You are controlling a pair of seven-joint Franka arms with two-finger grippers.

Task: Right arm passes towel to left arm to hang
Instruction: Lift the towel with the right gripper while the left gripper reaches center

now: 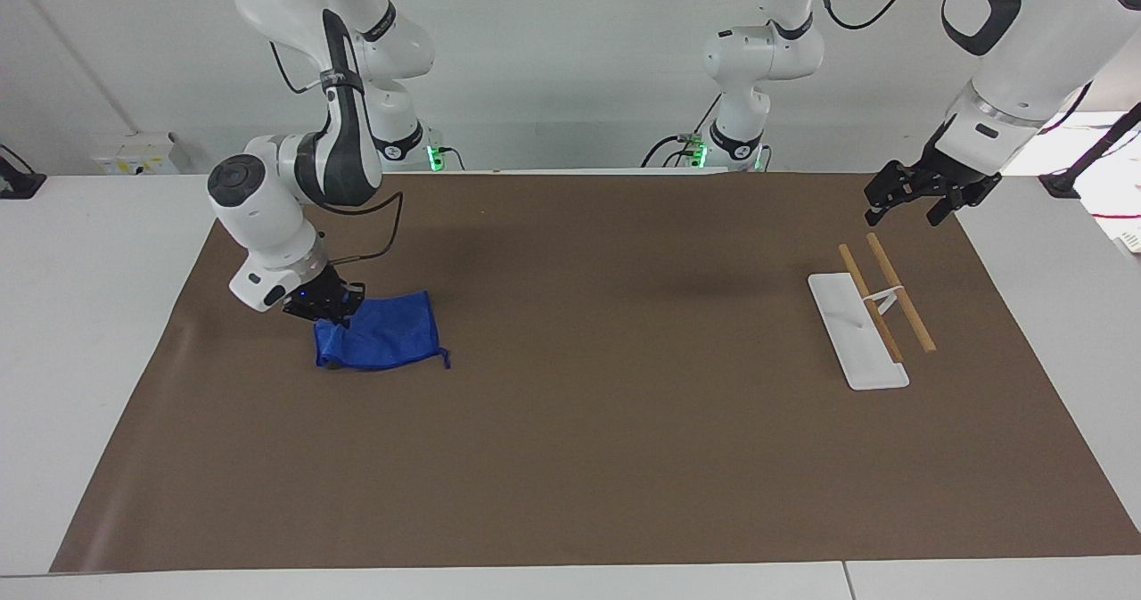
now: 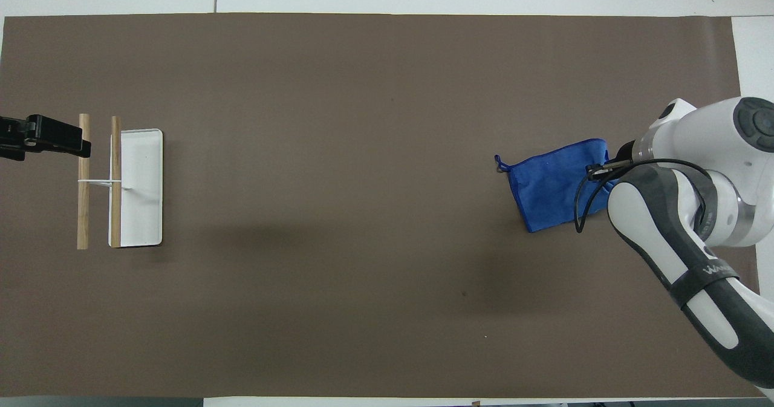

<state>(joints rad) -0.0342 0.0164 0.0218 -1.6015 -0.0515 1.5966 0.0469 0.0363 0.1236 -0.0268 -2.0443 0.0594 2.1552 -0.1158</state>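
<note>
At the left of the facing view, the right pincer (image 1: 328, 311) is clamped shut on one edge of the towel (image 1: 385, 341), its fingertips pinched together on the blue cloth. That gripped edge is lifted and bunched while the rest of the towel trails down onto the brown mat (image 1: 588, 457), with the short string tail at its corner toward the middle of the frame. The right arm (image 1: 267, 217) bends down over it, its loose black cable looping from the wrist. In the overhead view the same towel (image 2: 553, 183) sits at the right of the frame, with the right pincer (image 2: 600, 171) at its edge.

At the right of the facing view, a white rack (image 1: 857, 331) with two wooden rods lies on the mat. Up and to the right of it, near the mat's corner, the left pincer (image 1: 909, 203) hangs in the air with its jaws spread wide and nothing between them; the left arm (image 1: 1007, 65) waits there. The white desk (image 1: 98, 315) shows around the mat on all sides.
</note>
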